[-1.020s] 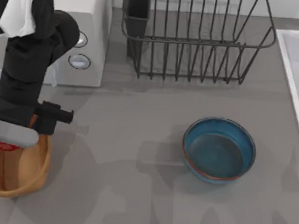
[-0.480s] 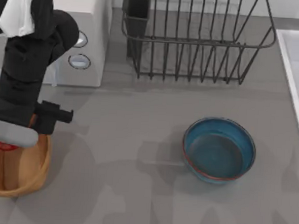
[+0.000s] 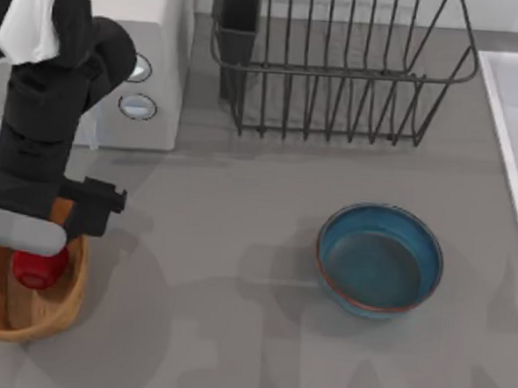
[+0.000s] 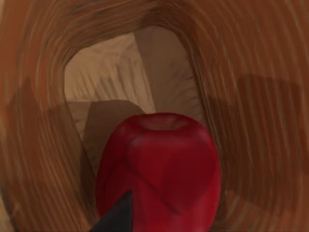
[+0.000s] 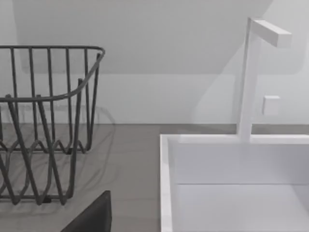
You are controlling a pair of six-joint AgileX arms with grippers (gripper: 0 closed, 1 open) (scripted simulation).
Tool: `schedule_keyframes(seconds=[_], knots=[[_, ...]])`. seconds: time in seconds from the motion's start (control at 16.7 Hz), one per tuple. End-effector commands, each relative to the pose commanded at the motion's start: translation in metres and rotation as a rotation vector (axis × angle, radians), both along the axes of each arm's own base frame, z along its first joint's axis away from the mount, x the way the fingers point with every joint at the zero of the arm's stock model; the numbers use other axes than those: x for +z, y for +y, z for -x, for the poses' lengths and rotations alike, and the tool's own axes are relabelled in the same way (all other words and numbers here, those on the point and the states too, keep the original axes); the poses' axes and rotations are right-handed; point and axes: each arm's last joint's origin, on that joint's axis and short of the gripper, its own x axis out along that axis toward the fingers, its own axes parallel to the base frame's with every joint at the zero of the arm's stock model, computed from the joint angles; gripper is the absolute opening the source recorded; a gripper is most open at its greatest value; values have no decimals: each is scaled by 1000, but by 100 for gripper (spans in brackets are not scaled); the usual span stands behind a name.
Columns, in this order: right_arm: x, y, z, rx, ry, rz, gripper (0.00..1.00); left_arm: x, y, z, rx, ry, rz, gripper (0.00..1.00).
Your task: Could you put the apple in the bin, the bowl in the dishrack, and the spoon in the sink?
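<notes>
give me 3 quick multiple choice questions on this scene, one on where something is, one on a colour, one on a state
1. Where is the apple?
A. inside the basket
B. in the bowl
C. on the dishrack

2. What colour is the bowl?
A. green
B. blue with a reddish-brown rim
C. white

3. What is in the bowl?
A. a spoon
B. the apple
C. nothing

Answers:
1. A: the apple lies within the basket walls, under the left hand at the table's left.
2. B: the bowl is blue, rimmed in reddish brown.
3. C: the top view shows its bare inside; it stands on the table in front of the dishrack.
</notes>
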Motion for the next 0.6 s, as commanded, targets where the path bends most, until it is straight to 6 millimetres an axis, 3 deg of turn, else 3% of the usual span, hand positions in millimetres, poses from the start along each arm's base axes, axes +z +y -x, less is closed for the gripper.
schedule_keyframes(seconds=[0.6], knots=[[0,0,0,0,0,0,100,4,0,1,-21,-11,12,100]])
